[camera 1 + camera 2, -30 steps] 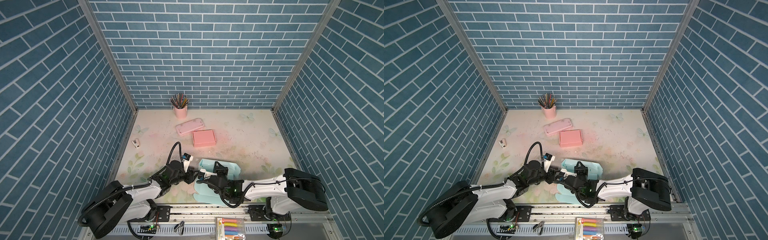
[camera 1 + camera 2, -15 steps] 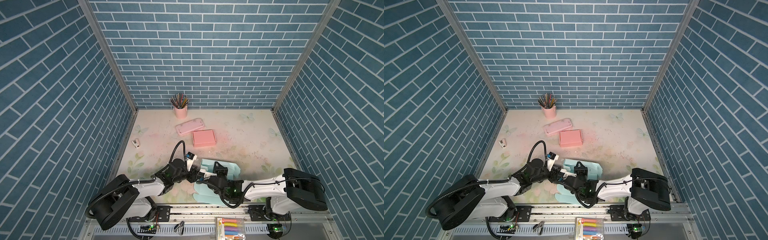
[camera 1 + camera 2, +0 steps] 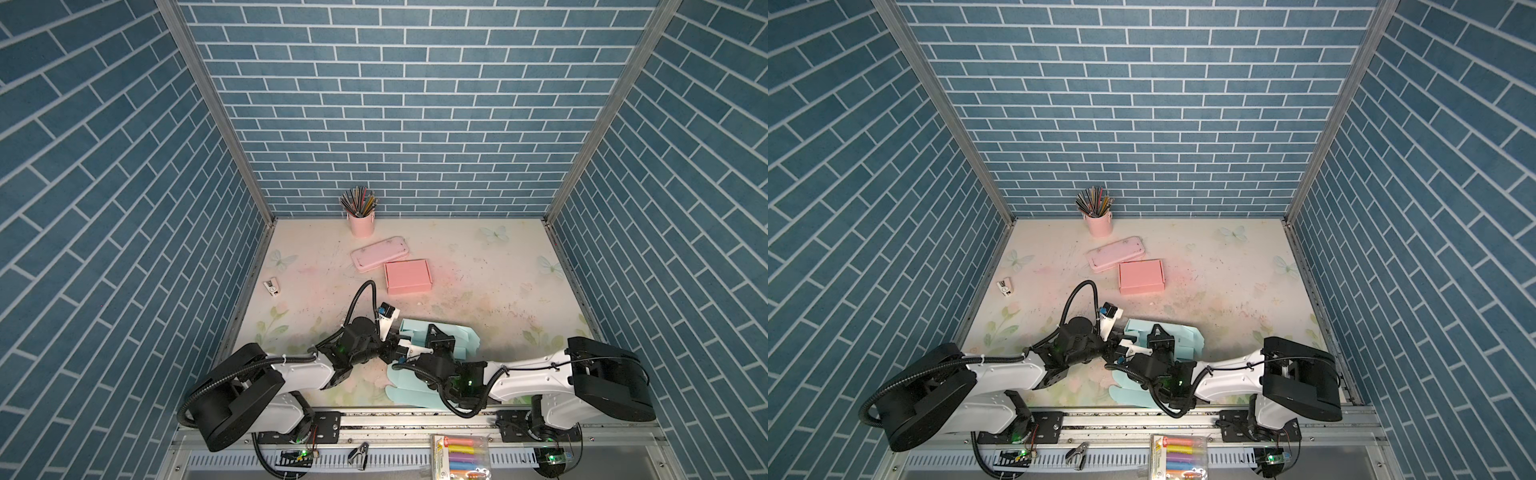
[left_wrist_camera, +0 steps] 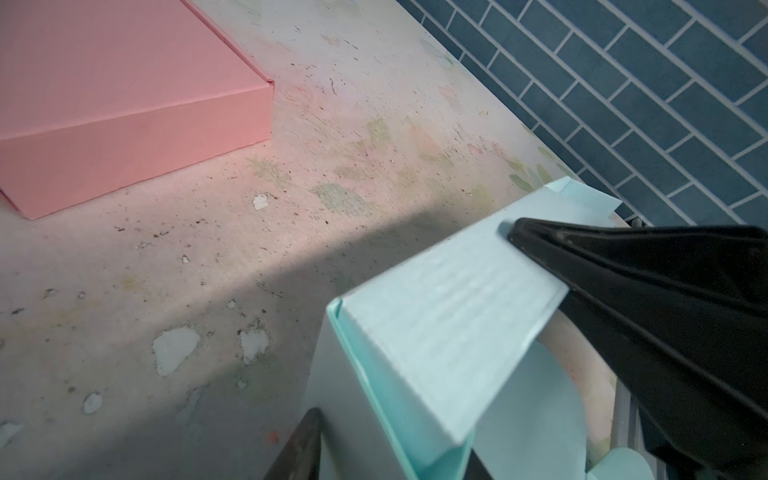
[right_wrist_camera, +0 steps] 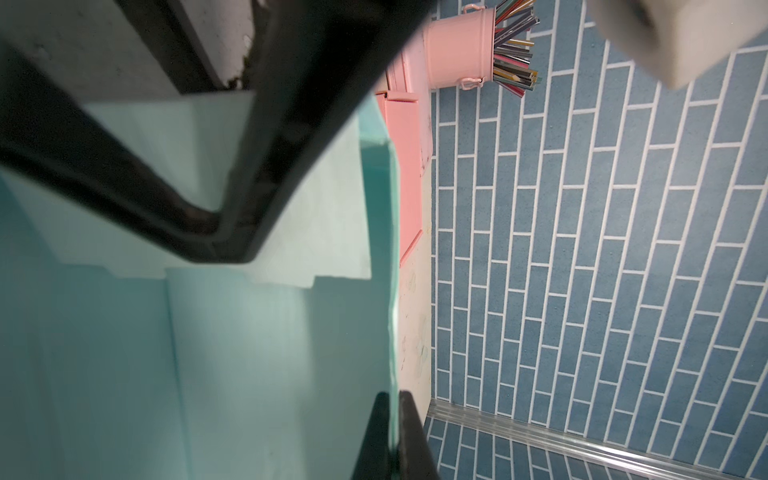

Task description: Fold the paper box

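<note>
Box wall — pinched between right fingers, straddled by left fingers.

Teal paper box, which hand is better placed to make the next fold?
Probably the left hand: its fingers straddle an end corner of the teal box, ready to close on it, while the right hand is shut on the side flap, holding it.
</note>
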Motion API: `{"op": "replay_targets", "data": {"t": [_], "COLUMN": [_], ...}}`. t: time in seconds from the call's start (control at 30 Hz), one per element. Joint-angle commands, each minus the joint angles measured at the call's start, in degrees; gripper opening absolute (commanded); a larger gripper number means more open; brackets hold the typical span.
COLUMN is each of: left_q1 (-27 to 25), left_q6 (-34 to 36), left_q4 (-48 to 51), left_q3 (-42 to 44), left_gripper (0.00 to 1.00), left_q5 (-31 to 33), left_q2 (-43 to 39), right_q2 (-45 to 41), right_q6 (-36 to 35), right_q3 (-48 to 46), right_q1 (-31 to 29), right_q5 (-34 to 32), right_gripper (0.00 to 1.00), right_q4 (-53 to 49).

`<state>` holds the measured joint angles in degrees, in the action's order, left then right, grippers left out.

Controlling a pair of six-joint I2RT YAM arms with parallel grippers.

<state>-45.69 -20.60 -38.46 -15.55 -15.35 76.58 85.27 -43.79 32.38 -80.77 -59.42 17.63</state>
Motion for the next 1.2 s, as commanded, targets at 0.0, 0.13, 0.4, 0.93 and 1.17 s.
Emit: {"op": "replay_targets", "data": {"t": [0.0, 0.13, 0.4, 0.93, 1.17], "left_q1": [-0.36, -0.53, -0.75, -0.64, -0.72], "left_q6": [0.97, 1.12, 1.44, 2.78, 3.42], "left_q4": [-0.77, -0.74, -1.14, 1.01, 2.05], "left_q3": [-1.3, -1.17, -0.53, -0.31, -0.84], "left_gripper": [0.39, 0.34, 0.19, 0.13, 0.12], "left_q5": [2.67, 3.89, 7.21, 11.4, 14.21], "left_q2": [-0.46, -0.46, -0.98, -2.82, -4.14], "right_q2": [-0.61, -1.2, -3.25, -15.55, -20.48], "right_q6": [0.41, 1.27, 8.65, 26.5, 36.57], "right_q3": [0.34, 1.29, 3.51, 12.23, 20.52], "right_q1": [-0.91, -1.14, -2.35, -3.47, 3.02], "right_q5": [1.59, 1.74, 2.86, 13.93, 28.08], "right_gripper": [0.0, 0.0, 0.06, 0.58, 0.63], "right_q4": [-0.48, -1.04, -7.09, -17.48, -19.78]}}
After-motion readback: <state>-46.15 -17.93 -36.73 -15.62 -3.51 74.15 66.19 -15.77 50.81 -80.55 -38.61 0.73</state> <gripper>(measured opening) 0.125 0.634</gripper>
